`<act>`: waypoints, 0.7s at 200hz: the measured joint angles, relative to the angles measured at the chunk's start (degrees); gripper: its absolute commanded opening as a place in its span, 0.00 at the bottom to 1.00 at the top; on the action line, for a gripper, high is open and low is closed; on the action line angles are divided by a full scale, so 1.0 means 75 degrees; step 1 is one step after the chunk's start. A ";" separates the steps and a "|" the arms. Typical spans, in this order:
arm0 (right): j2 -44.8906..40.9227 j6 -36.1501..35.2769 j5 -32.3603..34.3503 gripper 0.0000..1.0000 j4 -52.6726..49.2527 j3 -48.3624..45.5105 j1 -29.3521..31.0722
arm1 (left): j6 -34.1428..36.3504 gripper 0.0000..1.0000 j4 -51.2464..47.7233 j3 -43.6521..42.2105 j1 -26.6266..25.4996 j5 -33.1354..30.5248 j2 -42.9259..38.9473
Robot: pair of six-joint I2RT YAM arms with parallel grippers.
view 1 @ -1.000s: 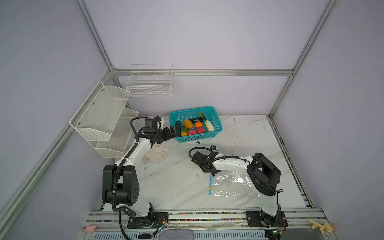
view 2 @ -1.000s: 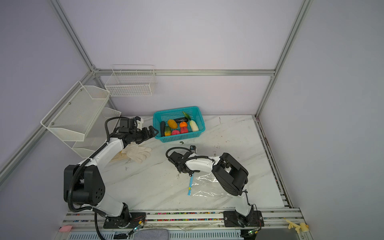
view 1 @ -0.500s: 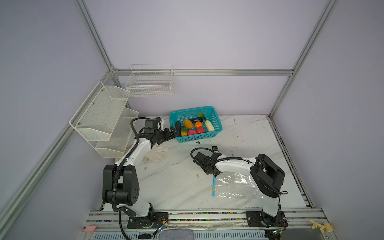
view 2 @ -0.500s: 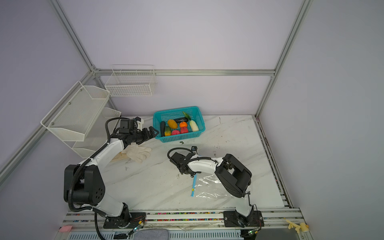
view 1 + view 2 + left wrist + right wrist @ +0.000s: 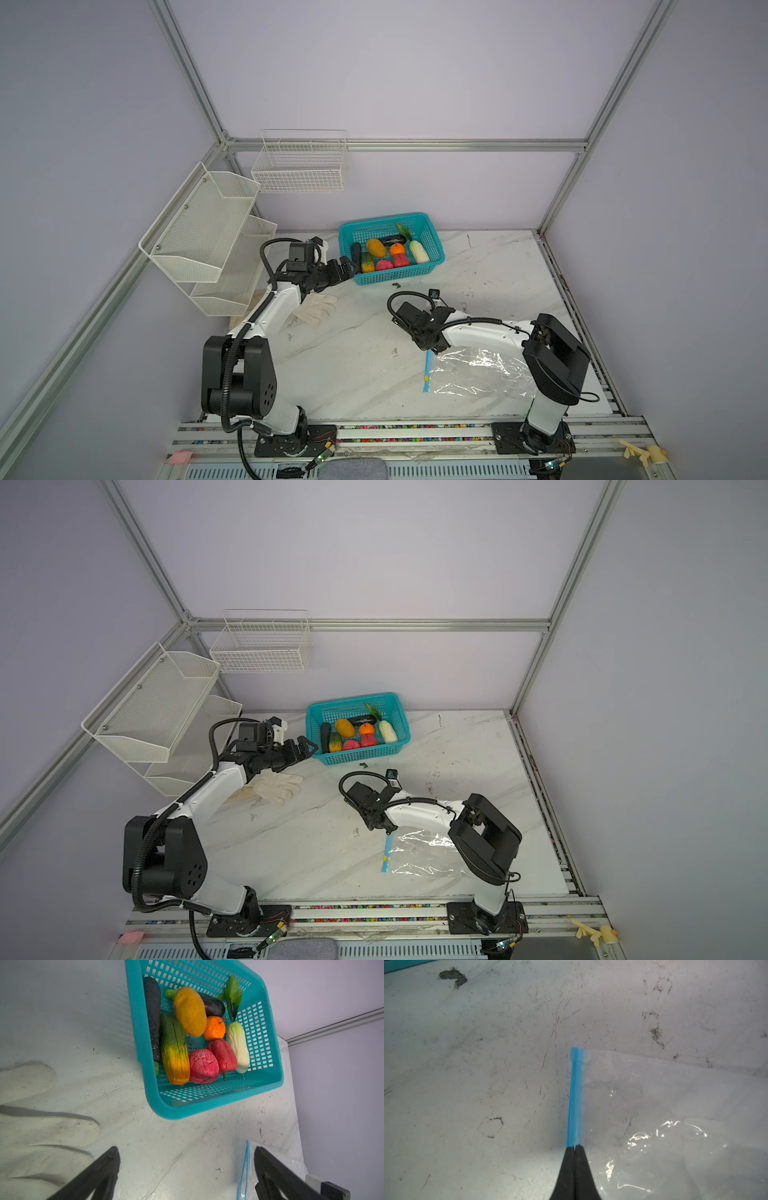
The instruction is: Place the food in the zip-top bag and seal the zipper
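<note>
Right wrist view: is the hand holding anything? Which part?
Yes. The right hand is shut on the blue zipper strip of the zip-top bag, pinching it partway along, short of its end. The left hand is open and empty.

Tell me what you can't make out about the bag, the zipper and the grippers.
- Zip-top bag: one end hidden under the right arm in both top views, cut off by the right wrist view's edge.
- Zipper: open or sealed, too small in top views; right gripper, shut on it, hides part.
- Left gripper: fingers cut off by the left wrist view's edge.
</note>
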 measured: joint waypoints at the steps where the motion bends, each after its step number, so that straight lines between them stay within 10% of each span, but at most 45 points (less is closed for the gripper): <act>1: -0.0009 0.0000 -0.0003 0.00 0.0003 -0.0003 0.0000 | -0.0006 1.00 0.0000 -0.0015 -0.0006 0.0003 -0.0015; 19: -0.0070 -0.0006 -0.0044 0.01 0.0020 -0.0026 0.0000 | -0.0087 1.00 0.0032 -0.0309 -0.0108 0.0035 -0.0248; 38: -0.0017 0.0067 -0.0096 0.48 -0.0140 0.0047 0.0000 | -0.0189 1.00 0.0044 -0.0659 -0.0274 0.0079 -0.0504; 71: 0.0560 0.0262 -0.0128 0.72 -0.0609 0.0542 0.0000 | -0.0289 1.00 0.0079 -0.1268 -0.0443 0.0128 -0.1008; 140: 0.1842 0.0947 0.0172 0.73 -0.2276 0.1766 0.0000 | -0.0318 1.00 0.0274 -0.1527 -0.0440 0.0149 -0.1134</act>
